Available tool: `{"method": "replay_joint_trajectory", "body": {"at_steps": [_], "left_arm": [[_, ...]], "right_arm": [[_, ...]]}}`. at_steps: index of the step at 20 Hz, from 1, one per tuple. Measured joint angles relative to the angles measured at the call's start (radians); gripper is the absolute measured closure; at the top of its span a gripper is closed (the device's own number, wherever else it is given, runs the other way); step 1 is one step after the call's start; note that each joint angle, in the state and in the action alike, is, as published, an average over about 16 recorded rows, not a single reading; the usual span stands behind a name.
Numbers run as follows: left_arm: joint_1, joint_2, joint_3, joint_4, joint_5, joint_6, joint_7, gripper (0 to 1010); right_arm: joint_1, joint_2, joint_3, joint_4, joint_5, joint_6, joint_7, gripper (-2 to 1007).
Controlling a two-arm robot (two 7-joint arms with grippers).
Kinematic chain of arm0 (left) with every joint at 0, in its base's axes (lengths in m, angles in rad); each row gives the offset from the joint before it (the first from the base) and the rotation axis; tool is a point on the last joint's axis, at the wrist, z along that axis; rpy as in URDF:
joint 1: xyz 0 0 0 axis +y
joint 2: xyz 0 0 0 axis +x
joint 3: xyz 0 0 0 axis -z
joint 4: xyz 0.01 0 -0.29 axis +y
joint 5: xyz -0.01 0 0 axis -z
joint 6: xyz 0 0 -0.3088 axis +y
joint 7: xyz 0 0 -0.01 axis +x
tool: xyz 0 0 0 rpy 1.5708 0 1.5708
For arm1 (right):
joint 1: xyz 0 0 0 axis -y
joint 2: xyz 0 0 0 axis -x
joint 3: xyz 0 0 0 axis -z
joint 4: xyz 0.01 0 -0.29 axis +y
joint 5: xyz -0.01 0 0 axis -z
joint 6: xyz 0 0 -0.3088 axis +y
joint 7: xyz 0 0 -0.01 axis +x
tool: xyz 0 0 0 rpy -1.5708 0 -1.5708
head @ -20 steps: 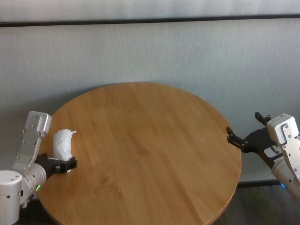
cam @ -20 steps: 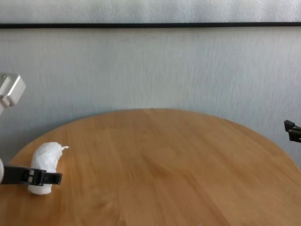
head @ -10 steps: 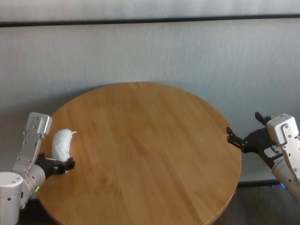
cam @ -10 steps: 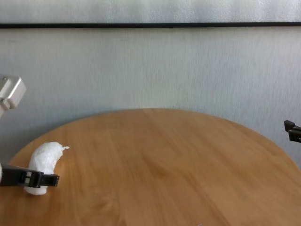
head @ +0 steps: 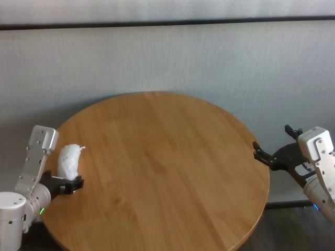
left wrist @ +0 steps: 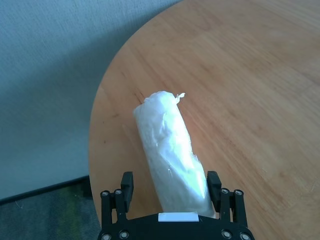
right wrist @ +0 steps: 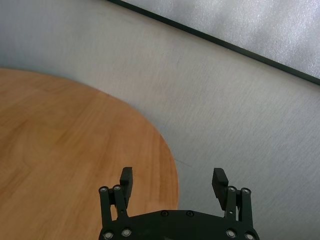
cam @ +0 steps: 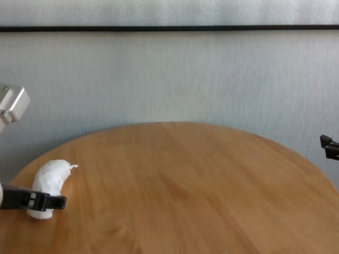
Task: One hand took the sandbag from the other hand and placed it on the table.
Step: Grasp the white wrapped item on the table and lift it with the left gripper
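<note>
The sandbag (left wrist: 170, 150) is seen lying on the table (head: 157, 167) at about nine o'clock, close to the rim, between the jaws of the left gripper (left wrist: 172, 186), which are set apart around its near end, seemingly for a grasp. The right gripper (right wrist: 172, 182) is parked off the three o'clock edge, jaws wide apart, empty

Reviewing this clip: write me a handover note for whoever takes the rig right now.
Left gripper: at the table's left edge, fingers either side of the sandbag's near end; the right finger is at the bag, the left shows a gap.
Right gripper: open, empty, parked off the table's right edge.
Sandbag lies on the table.
Done: nothing visibly, no handover yet.
Left: grasp, lift, pass to the right gripper, set down.
</note>
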Motion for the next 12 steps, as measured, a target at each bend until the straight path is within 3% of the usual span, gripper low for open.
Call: {"method": "replay_joint_trajectory", "body": {"at_steps": [12], "left_arm": [[0.000,0.001,0.002,0.000,-0.001,-0.002,0.001,328]], "right_arm": [[0.000,0.000,0.000,0.000,0.000,0.000,0.000,4]]}}
